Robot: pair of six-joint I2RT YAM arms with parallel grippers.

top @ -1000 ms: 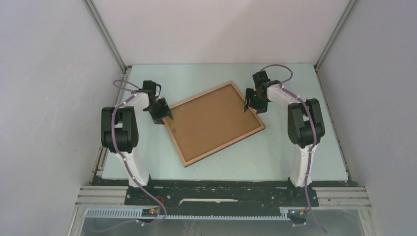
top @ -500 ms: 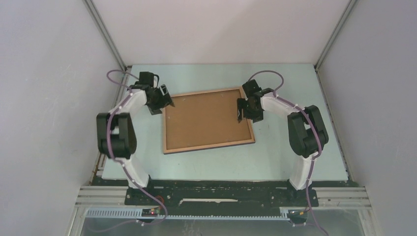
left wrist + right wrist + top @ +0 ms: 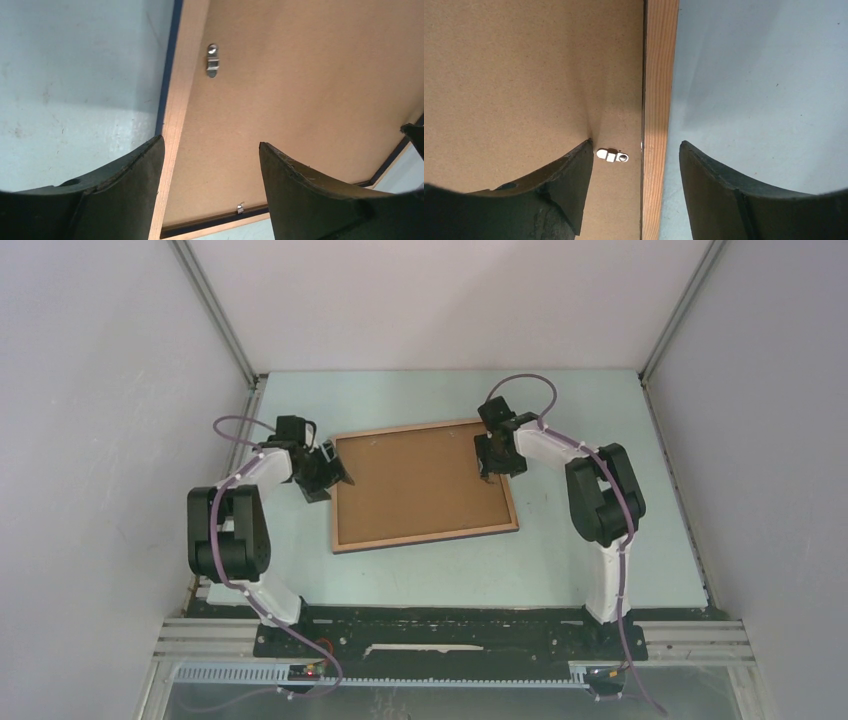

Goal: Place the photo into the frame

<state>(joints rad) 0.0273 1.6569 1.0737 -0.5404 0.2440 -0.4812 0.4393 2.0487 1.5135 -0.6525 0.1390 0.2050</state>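
The left end effector [image 3: 338,474] sits at the left side of the frame [image 3: 430,537], low over it, with its jaws released and spread wide. In the left wrist view, the left end effector [image 3: 211,141] grips nothing. One finger [image 3: 125,190] hangs over the tabletop [image 3: 75,75] and the outer side of the frame's [image 3: 180,90] wooden rail. The other finger [image 3: 320,200] is over the photo's [image 3: 310,90] brown fibreboard back. Whether either finger touches the surface below cannot be told.

The photo [image 3: 420,480] lies inside the frame, back side up, flat on the tabletop [image 3: 450,580] between the two arms.

The right end effector [image 3: 486,468] is at the middle of the frame's right side, also released and wide. In the right wrist view, the right end effector [image 3: 636,142] straddles the right rail of the frame [image 3: 659,75]. Its inner finger [image 3: 549,190] appears to rest its tip on the photo [image 3: 524,65]. Its outer finger [image 3: 744,195] is over the bare tabletop [image 3: 764,75].

The top view shows the whole rectangle and both arms, but fittings only as small light specks. The left wrist view shows a small metal clip [image 3: 213,60] on the board just beside the rail, a second clip [image 3: 240,207] at the adjoining rail, and a dark navy strip along the frame's outer edge. The right wrist view shows another metal clip [image 3: 612,155], lying just beside the inner finger's tip and pointing toward the rail.
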